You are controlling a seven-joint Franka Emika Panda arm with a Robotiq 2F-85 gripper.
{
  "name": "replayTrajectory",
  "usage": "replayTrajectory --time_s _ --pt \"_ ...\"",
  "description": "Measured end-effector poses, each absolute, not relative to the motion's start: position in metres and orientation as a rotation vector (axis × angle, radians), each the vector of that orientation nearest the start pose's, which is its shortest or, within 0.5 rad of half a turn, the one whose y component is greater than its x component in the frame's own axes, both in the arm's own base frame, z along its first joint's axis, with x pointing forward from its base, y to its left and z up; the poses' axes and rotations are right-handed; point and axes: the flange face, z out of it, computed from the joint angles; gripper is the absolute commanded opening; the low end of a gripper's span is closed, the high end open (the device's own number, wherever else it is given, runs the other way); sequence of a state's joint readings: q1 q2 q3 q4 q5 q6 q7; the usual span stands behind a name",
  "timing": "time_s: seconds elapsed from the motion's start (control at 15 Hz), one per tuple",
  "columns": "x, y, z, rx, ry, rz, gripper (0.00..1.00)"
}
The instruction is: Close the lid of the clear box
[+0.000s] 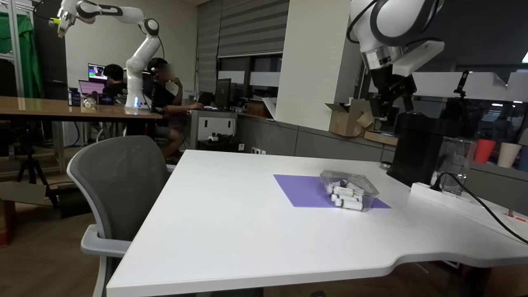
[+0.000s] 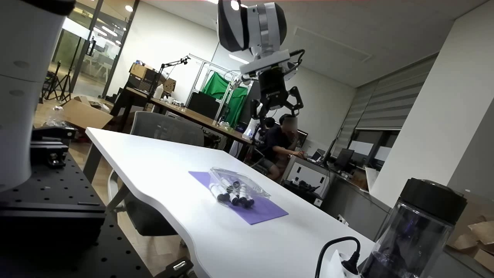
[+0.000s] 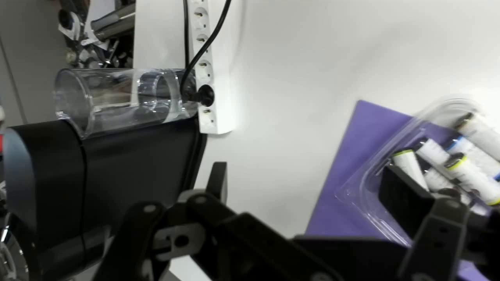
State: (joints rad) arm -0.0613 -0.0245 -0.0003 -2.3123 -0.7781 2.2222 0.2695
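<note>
The clear box (image 1: 368, 198) is located on a purple sheet (image 1: 299, 192), which lies flat on the white table (image 1: 231, 231). Contents: a loose pile of small white cylinders (image 3: 476, 181) with dark ends (several carry a yellow or blue band). The lid cannot be distinguished from the rest of the clear plastic, so its position cannot be told. The end effector (image 3: 310, 190) has its fingers spread wide apart and grips nothing. Both exterior views show it raised well above the table, apart from the box. In the wrist view, one fingertip covers part of the box. A white power strip (image 3: 221, 109), fitted with a black plug (image 3: 205, 95), rests near one side of the table, just beside a black appliance (image 3: 133, 164) and a transparent container (image 3: 117, 103). A grey chair (image 1: 119, 189) stands at the table in both exterior views.
</note>
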Motion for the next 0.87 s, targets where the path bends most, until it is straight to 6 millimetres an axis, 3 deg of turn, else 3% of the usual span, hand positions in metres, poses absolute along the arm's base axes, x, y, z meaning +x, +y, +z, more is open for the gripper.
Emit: replayTrajectory --time_s 0.33,0.87 --pt "0.495 -0.063 0.394 2.767 0.224 -0.099 1.0" --pt "0.495 -0.083 0.409 3.041 0.205 -0.126 1.0"
